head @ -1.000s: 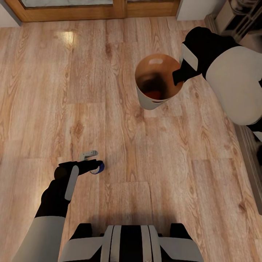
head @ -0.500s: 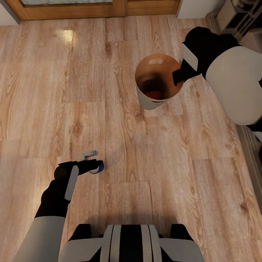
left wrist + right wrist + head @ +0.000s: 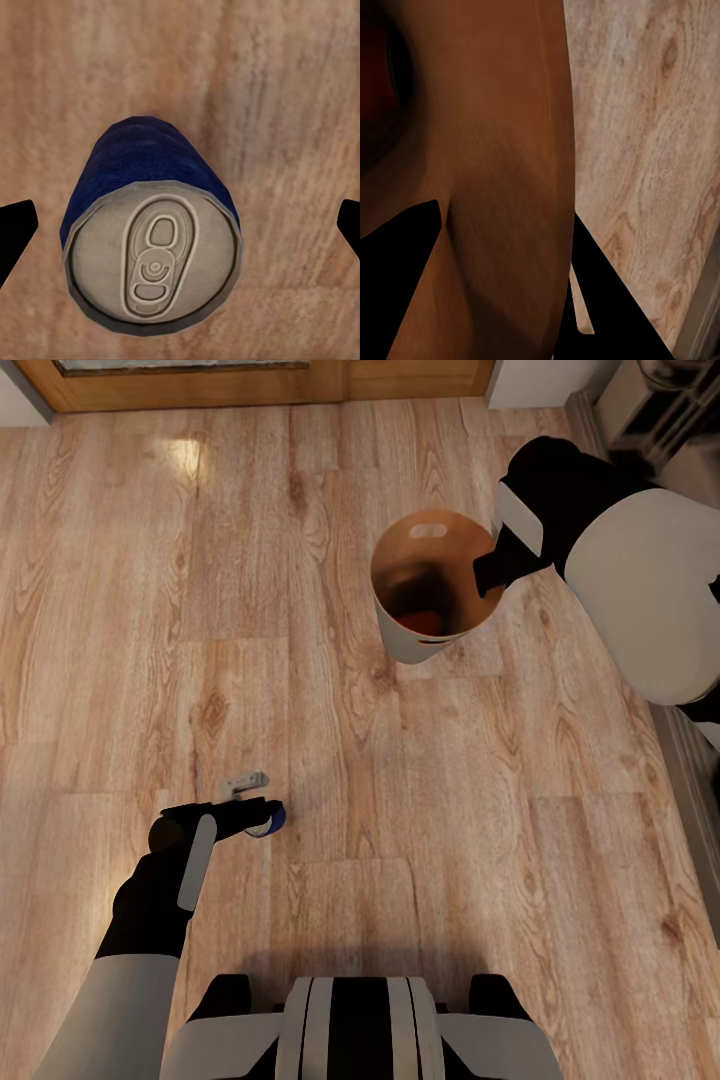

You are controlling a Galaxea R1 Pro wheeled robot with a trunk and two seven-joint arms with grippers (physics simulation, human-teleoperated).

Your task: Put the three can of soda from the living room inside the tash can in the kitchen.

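A dark blue can of soda (image 3: 272,820) with a silver top (image 3: 154,259) stands on the wood floor between the open fingers of my left gripper (image 3: 260,815), low at the left of the head view. In the left wrist view the black fingertips (image 3: 16,232) show on either side of the can. The tash can (image 3: 402,638), pale grey outside and copper-brown inside, stands upright ahead to the right. My right gripper (image 3: 490,568) is shut on its near right rim, and the brown wall (image 3: 495,112) sits between the two fingers. An orange patch (image 3: 425,622) at the bin's bottom is too blurred to name.
Pale wood floor (image 3: 330,740) lies between the can and the bin. A wooden door frame (image 3: 250,385) runs along the far edge. A shelf unit (image 3: 655,405) stands at the far right, and a dark strip (image 3: 695,790) borders the right side. My base (image 3: 360,1030) is at the near edge.
The whole picture has shifted slightly, so the camera moved. Both arms, the blue can and the bin keep their places relative to me.
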